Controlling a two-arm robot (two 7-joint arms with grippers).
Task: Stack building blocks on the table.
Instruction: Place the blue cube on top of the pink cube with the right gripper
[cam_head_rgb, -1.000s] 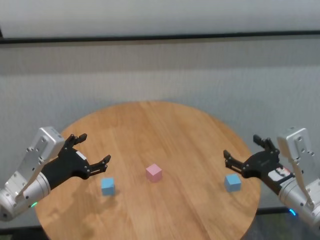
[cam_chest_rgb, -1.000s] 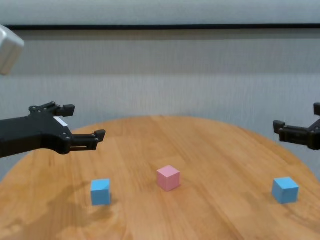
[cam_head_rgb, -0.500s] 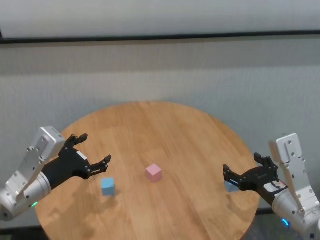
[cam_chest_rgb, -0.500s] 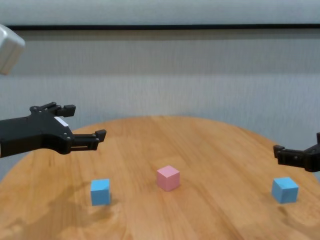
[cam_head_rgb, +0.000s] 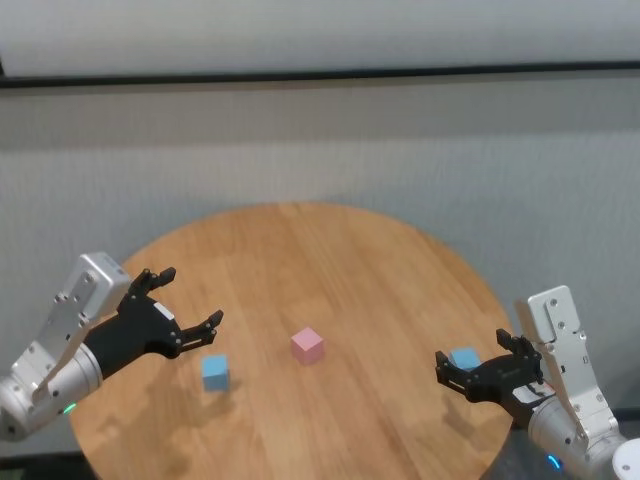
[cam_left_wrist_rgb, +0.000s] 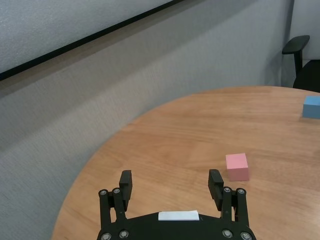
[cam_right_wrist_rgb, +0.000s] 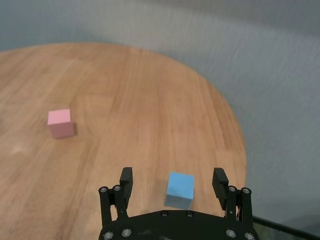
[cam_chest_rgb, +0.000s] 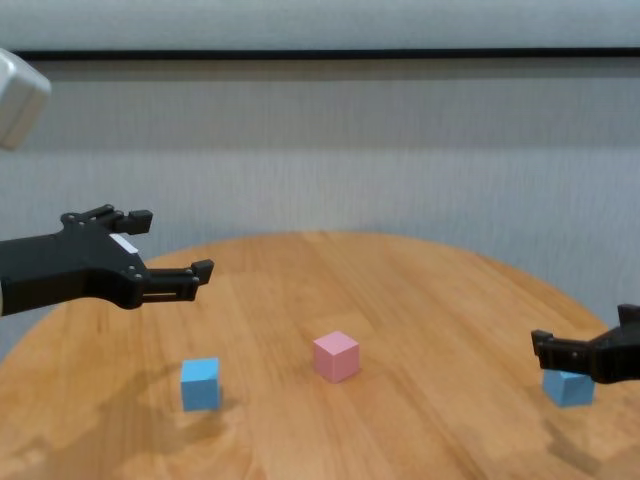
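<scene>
right gripper wide, low beside right blue cube near round wood table edge | left gripper wide above left blue cube | matte pink cube centre, bare planks around
</scene>
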